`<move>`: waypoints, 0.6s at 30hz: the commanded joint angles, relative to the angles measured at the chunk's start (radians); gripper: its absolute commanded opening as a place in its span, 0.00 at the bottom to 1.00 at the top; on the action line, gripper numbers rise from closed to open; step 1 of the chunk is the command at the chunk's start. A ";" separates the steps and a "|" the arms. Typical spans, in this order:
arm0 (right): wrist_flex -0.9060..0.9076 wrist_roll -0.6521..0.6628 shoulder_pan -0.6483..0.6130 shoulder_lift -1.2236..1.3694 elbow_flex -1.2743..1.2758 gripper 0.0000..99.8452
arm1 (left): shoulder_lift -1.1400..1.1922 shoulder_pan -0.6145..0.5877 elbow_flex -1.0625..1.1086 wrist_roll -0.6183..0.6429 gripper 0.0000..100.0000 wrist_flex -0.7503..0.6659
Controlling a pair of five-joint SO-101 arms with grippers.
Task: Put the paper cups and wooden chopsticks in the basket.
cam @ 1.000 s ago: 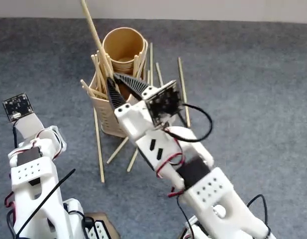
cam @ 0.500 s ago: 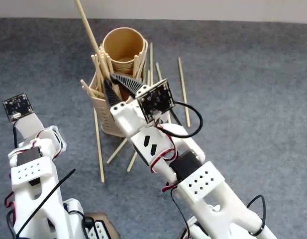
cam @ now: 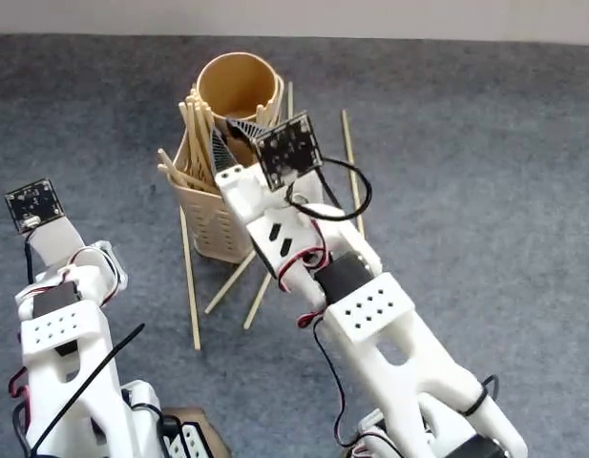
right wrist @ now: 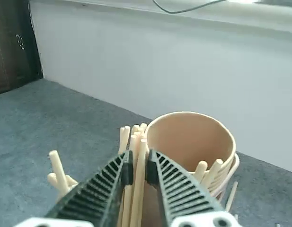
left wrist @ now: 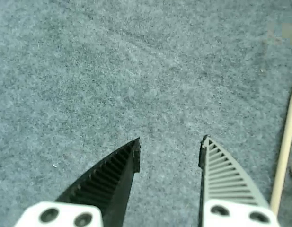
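Tan paper cups [cam: 237, 91] nested in beige basket [cam: 210, 227], pale chopsticks [cam: 192, 119] upright

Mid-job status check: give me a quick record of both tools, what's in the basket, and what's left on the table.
right tool: above the basket, nearly shut at the upright chopsticks
left tool: open, over bare carpet
paper cups: stacked inside the basket
chopsticks in basket: a bundle beside the cups
loose chopsticks: several on the carpet around the basket
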 commanded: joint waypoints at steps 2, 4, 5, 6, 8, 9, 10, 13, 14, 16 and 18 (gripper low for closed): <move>0.409 0.051 0.081 -0.111 -0.205 0.07 | -0.010 0.008 -0.002 0.003 0.21 -0.017; 0.636 0.104 0.116 -0.130 -0.280 0.07 | -0.012 0.005 -0.005 -0.014 0.21 -0.014; 0.753 0.121 0.133 -0.136 -0.308 0.07 | -0.015 0.005 -0.008 -0.051 0.21 -0.012; 0.868 0.121 0.153 -0.137 -0.334 0.07 | -0.016 0.005 -0.013 -0.089 0.21 -0.011; 1.053 0.086 0.194 -0.137 -0.348 0.07 | -0.012 0.007 -0.050 -0.124 0.21 0.035; 1.110 0.061 0.216 -0.139 -0.320 0.06 | -0.010 0.007 -0.088 -0.126 0.21 0.087; 1.125 0.040 0.248 -0.147 -0.283 0.06 | -0.010 0.012 -0.131 -0.127 0.21 0.138; 1.056 0.023 0.341 -0.228 -0.102 0.06 | -0.010 0.015 -0.275 -0.138 0.21 0.249; 1.015 0.026 0.371 -0.277 -0.016 0.06 | -0.008 0.013 -0.332 -0.169 0.21 0.281; 0.921 0.026 0.395 -0.386 0.168 0.06 | 0.002 0.012 -0.440 -0.232 0.21 0.359; 0.823 0.028 0.395 -0.499 0.355 0.06 | 0.047 0.012 -0.567 -0.270 0.21 0.453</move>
